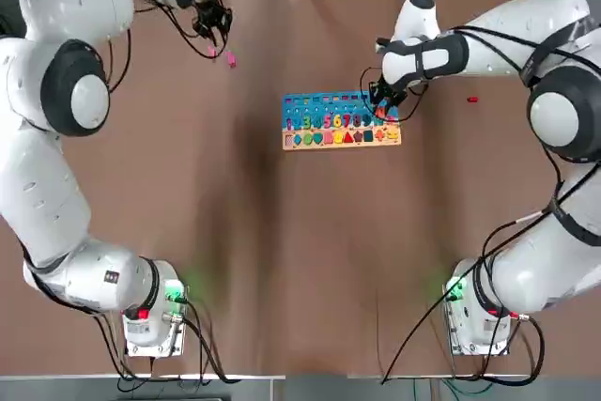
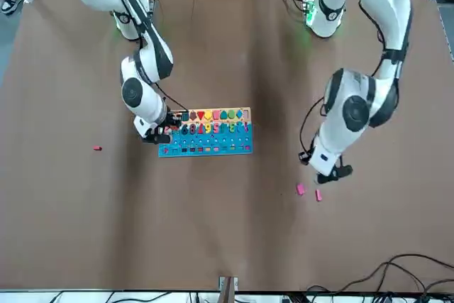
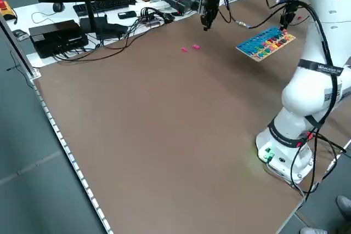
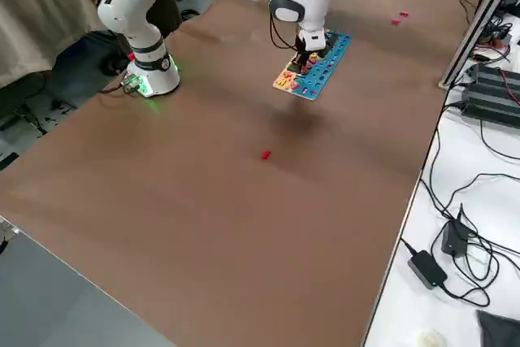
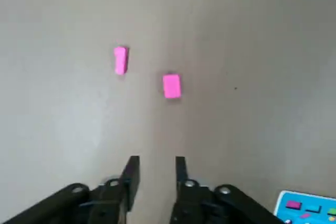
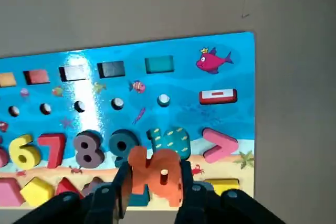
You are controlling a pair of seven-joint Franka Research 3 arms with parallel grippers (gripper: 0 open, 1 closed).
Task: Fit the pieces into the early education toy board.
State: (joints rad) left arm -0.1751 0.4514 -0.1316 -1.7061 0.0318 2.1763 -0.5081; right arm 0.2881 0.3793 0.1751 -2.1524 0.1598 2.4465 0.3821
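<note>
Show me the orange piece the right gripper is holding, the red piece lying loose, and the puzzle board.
Orange piece [image 6: 164, 173]: right wrist view, its body between the fingertips.
Red piece [image 4: 266, 154]: right side view, its top.
Puzzle board [image 2: 206, 147]: front view, its blue part.

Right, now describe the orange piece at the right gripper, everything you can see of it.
The orange piece is a small, chunky shape with an uneven, bumpy outline and a small slot-like hole right of its middle. It looks smooth and matte, perhaps painted wood or plastic. The right gripper has it pinched between its two fingers, above the lower strip of the toy board; whether it touches the board I cannot tell.
</note>
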